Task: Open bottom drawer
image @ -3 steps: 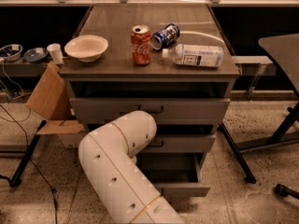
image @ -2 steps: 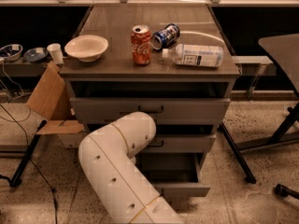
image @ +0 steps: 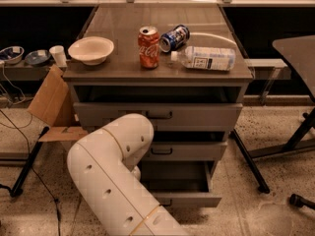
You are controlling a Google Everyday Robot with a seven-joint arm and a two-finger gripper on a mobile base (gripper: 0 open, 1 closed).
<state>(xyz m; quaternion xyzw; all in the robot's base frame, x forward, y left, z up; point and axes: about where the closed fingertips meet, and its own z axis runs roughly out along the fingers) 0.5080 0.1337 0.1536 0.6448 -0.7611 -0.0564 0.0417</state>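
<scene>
The bottom drawer [image: 192, 199] of the grey metal cabinet stands pulled out, its plain grey inside [image: 174, 173] showing, and part of its dark bar handle [image: 166, 202] shows at the front. My white arm [image: 110, 166] bends in front of the cabinet's lower left, reaching down towards that drawer. My gripper is hidden behind the arm, somewhere by the bottom drawer's left part. The middle drawer [image: 182, 150] and the top drawer [image: 157, 115] sit above it, each slightly out.
On the cabinet top stand a white bowl [image: 91, 49], a red cola can [image: 148, 46], a blue can on its side [image: 174, 38] and a lying plastic bottle [image: 206, 58]. A cardboard box [image: 49, 104] is at the left and table legs [image: 248, 163] at the right.
</scene>
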